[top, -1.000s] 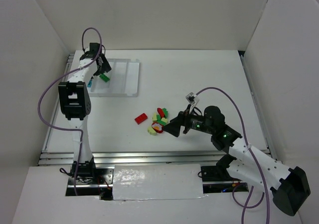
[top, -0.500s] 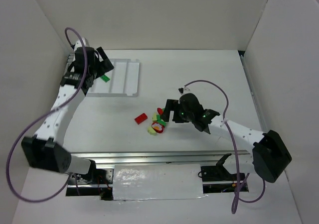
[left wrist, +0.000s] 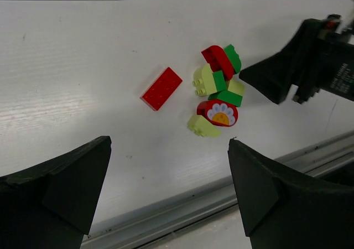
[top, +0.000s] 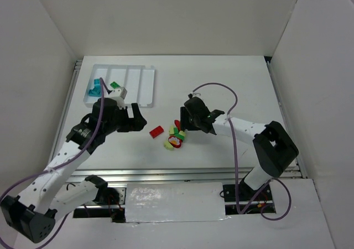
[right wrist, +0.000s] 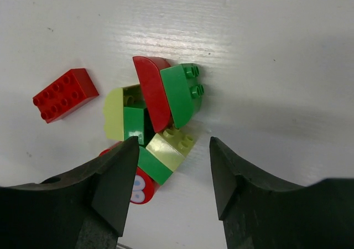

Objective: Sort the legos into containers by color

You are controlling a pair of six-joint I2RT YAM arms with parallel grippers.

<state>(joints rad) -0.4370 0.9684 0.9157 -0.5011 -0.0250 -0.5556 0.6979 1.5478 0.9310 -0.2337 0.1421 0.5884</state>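
Lone red rectangular plastic brick [left wrist: 161, 88]: bare white table [left wrist: 77, 66] lay all round
Heap of green, red, yellow-green bricks [left wrist: 217, 91]: packed touching; black right gripper [right wrist: 172, 149] crowded one side

Bricks by colour, and one tray.
Loose at the middle of the overhead view: three red bricks [left wrist: 161, 88], one lying apart from the heap and one bearing a flower print; three green bricks [left wrist: 228, 98]; three yellow-green bricks [left wrist: 202, 126]. At upper left, one white tray [top: 145, 86] with four compartments [top: 133, 83] holds one more green brick [top: 114, 85] and a teal clump [top: 95, 88], too small to count.
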